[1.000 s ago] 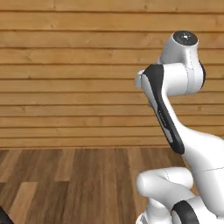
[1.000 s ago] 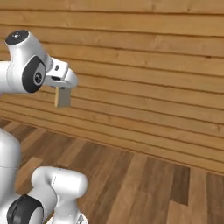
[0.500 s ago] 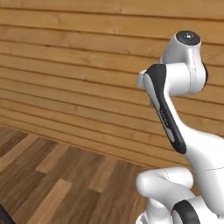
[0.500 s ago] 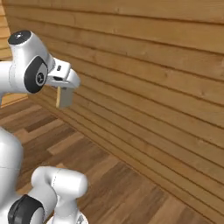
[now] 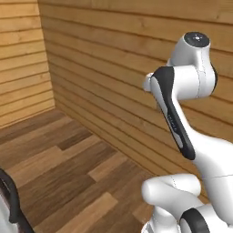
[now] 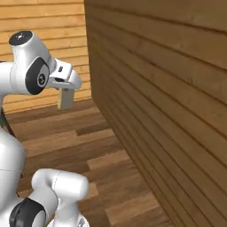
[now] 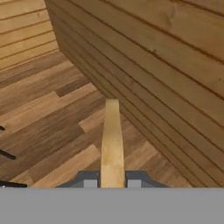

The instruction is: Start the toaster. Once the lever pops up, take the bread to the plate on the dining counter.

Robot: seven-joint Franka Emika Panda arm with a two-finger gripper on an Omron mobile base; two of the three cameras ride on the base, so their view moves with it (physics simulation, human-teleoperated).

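I am carrying the bread (image 7: 112, 144) across the room, so the job now, as I judge it, is transport: keep my wrist level and my motion smooth so the slice does not slip while the base drives toward the dining desk and its plate, which lie somewhere past what I can see.

Nearest to me, in the hand view, my gripper (image 7: 112, 181) is pinched on the bread, its 2 dark tips pressed against the flat faces with the slice standing edge-on between them (a thin, pale cream slab running straight away from the hand). In the right base view the same slice (image 6: 66, 98) hangs below the gripper (image 6: 66, 90), raised well above the floor (image 5: 59, 173) and touching nothing else.

Under the bread is wood-plank flooring, bare where I look. Farther off, a wall of horizontal wooden boards (image 6: 168, 88) runs close along my right side and meets a second boarded wall at a corner ahead. I would steer wide of that near wall, since the slice sticks out beyond my fingertips.
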